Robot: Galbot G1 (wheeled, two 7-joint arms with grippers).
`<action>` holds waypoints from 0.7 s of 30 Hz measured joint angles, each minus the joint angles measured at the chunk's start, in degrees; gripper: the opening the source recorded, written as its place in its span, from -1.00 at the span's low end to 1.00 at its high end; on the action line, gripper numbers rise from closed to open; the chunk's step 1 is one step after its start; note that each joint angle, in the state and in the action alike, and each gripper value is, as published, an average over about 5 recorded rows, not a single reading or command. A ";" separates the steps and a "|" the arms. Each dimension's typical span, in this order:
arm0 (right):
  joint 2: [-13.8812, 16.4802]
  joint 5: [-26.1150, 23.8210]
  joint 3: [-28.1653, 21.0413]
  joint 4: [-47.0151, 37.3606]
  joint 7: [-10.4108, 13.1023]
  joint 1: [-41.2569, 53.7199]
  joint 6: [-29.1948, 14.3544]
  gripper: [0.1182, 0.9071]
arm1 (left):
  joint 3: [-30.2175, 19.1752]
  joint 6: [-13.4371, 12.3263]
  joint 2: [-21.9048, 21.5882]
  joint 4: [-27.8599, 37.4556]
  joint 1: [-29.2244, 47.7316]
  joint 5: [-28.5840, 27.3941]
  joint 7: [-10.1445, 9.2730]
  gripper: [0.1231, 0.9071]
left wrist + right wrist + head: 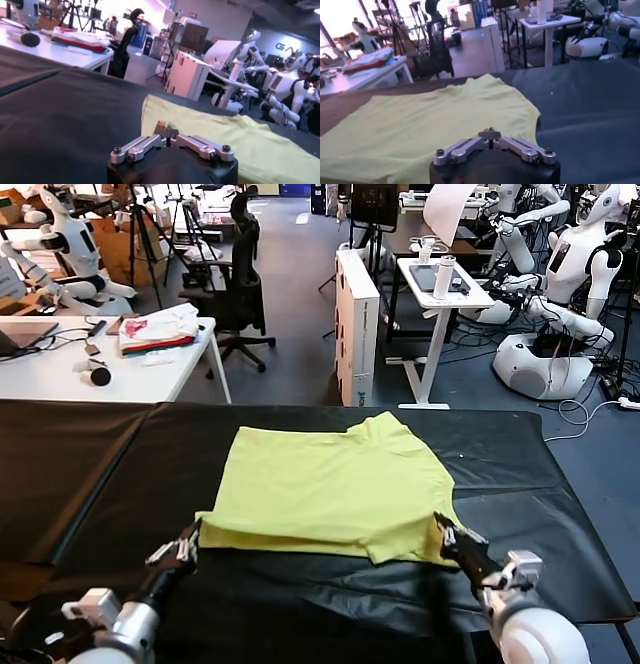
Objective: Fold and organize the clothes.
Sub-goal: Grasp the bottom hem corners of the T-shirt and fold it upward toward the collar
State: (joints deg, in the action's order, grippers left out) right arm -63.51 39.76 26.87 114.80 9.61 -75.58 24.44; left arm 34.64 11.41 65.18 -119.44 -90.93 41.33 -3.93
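Note:
The lime yellow-green T-shirt (pixel 330 484) lies folded on the black table cover (pixel 100 474), with its layered near edge towards me. My left gripper (pixel 192 531) is at the shirt's near left corner, fingers shut, pinching the corner above the table; the shirt also shows in the left wrist view (pixel 235 135) just beyond that gripper (pixel 168 132). My right gripper (pixel 443 529) is at the near right corner, fingers shut on the shirt's edge. In the right wrist view the shirt (pixel 420 125) spreads beyond that gripper (pixel 490 132).
Behind the black table stand a white desk (pixel 60 374) with a white-pink-red pile (pixel 158 329), an office chair (pixel 238 279), a white box (pixel 357 324) and a small white table (pixel 440 289). Other white robots (pixel 560 294) stand at the back right.

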 joint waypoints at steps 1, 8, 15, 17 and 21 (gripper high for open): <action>0.02 -0.11 -0.48 -0.80 0.01 0.82 -0.02 -0.95 | -0.25 0.11 -0.09 0.71 0.71 0.02 -0.01 -0.94; -0.03 -0.60 -2.80 -5.25 0.21 4.79 -0.01 -0.95 | -1.72 0.59 -0.83 4.96 5.14 0.03 -0.01 -0.94; -0.96 -0.65 -3.42 -7.70 -0.45 6.02 -0.69 -0.95 | -2.12 0.69 -1.39 7.98 7.69 0.04 0.03 -0.94; -1.31 -0.65 -3.56 -8.19 -0.82 6.20 -0.98 -0.95 | -2.39 0.63 -1.34 8.79 8.26 -0.14 0.14 -0.94; -1.68 -0.67 -3.56 -8.76 -1.51 6.32 -1.22 -0.95 | -3.01 0.43 -1.02 10.47 9.46 -0.61 0.57 -0.94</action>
State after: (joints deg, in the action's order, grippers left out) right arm -65.19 39.09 23.31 106.04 8.10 -69.26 23.22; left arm 31.63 11.84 64.16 -108.96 -81.47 40.72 -3.36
